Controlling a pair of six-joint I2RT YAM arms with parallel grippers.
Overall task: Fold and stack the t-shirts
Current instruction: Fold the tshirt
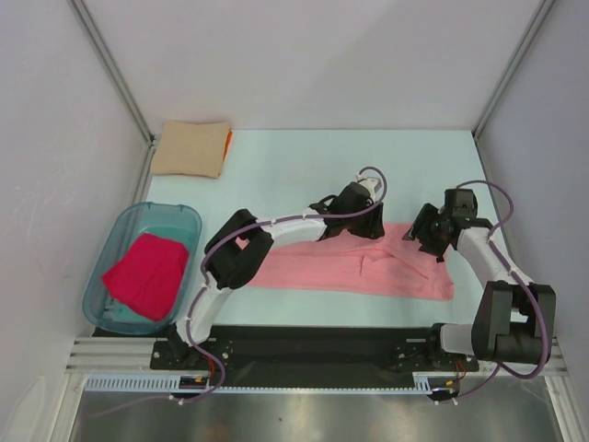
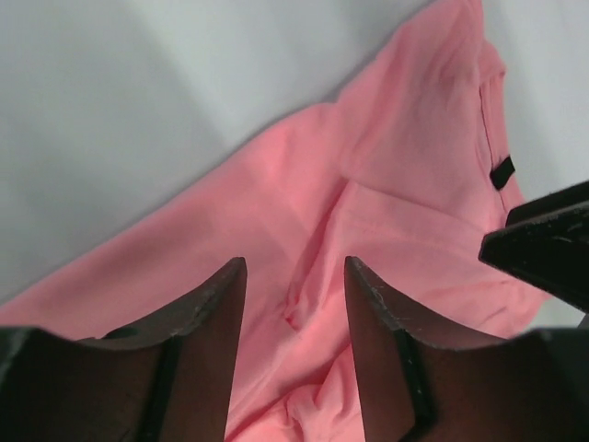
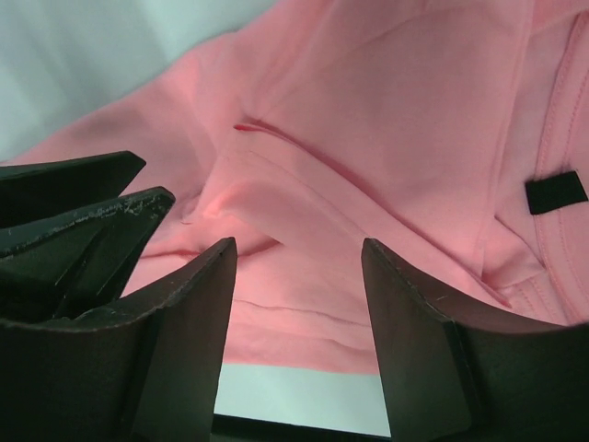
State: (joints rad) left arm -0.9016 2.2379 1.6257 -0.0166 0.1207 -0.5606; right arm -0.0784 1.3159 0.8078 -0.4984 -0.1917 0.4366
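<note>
Left gripper [image 1: 361,221] and right gripper [image 1: 429,241] are both part-open and hold nothing. They hover just over the salmon-pink t-shirt [image 1: 368,272], at its end farthest from the teal tub [image 1: 189,221]. The shirt lies in a flat band right of that tub. We expect light, limp cloth, so pinch a hem or the raised crease [image 3: 276,138], not the dark label [image 3: 556,191].

On the table [image 1: 304,170], the long t-shirt [image 1: 350,273] lies across the centre of the top view, just above the arm bases. Both grippers sit over its upper edge, the left gripper [image 1: 370,226] at centre and the right gripper [image 1: 423,243] just to the right of it. At lower left, a tub [image 1: 95,302] holds a second t-shirt [image 1: 147,274]. The stacked t-shirts [image 1: 189,147] lie at upper left, well apart from the tub.
</note>
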